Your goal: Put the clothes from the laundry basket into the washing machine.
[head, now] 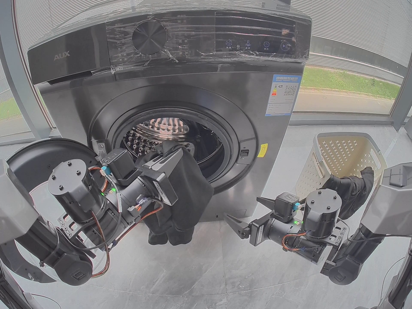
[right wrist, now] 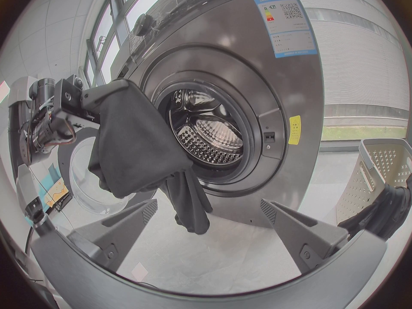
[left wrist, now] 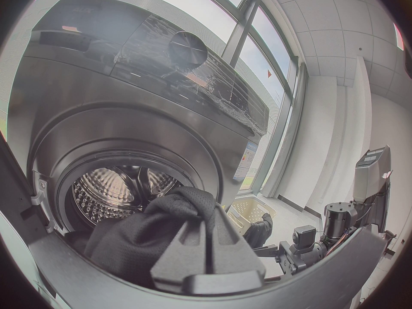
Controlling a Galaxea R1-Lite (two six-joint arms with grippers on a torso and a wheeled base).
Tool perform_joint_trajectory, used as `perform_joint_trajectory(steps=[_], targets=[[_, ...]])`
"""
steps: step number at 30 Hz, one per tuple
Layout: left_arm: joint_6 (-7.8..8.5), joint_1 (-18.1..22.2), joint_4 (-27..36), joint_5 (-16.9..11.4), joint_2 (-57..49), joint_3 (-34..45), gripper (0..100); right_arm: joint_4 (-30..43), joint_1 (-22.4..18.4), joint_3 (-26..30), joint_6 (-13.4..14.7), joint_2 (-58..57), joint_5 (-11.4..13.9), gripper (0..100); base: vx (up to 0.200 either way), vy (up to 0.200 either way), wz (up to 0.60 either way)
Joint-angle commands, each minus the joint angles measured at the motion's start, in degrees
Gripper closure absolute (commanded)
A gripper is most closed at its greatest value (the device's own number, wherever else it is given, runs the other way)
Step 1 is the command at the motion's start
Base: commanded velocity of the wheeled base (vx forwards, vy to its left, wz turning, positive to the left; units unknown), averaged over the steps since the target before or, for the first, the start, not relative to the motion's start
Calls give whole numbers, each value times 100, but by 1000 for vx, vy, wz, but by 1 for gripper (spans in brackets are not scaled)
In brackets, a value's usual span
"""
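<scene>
One black garment (head: 189, 189) hung pinched in the left gripper (left wrist: 209, 219) before the washing machine's (head: 171, 82) open drum (head: 165, 129); a second garment (head: 352, 189) draped the laundry basket's (head: 343, 146) rim (right gripper (head: 242, 209) splayed, empty, nearby).

You're looking at a washing machine (head: 240, 92) with a satin grey metal front, a glossy black control panel (head: 193, 35) under wrinkled clear film and a shiny dimpled steel drum (head: 165, 128), a matt black cloth garment (head: 189, 190), a cream perforated plastic laundry basket (head: 343, 151) and a polished stone-look floor (head: 214, 262).
</scene>
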Motion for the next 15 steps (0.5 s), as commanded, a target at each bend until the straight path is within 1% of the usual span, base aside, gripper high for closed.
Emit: perform_joint_trajectory(steps=[1, 4, 7, 10, 14, 15], targets=[[-10, -1, -1, 8, -23, -31, 100, -15, 28, 81, 0, 124, 0, 0, 0, 0, 0], [-19, -10, -1, 8, -15, -40, 100, -68, 116, 37, 8, 212, 9, 0, 0, 0, 0], [-19, -10, -1, 8, -15, -40, 100, -85, 212, -25, 0, 256, 79, 0, 0, 0, 0], [-19, -1, -1, 8, -15, -40, 100, -120, 406, -104, -9, 256, 158, 0, 0, 0, 0], [-19, -10, -1, 8, -15, -40, 100, -208, 608, -148, -18, 256, 176, 0, 0, 0, 0], [-19, -19, -1, 8, -6, -40, 100, -235, 687, -165, -27, 256, 220, 0, 0, 0, 0]])
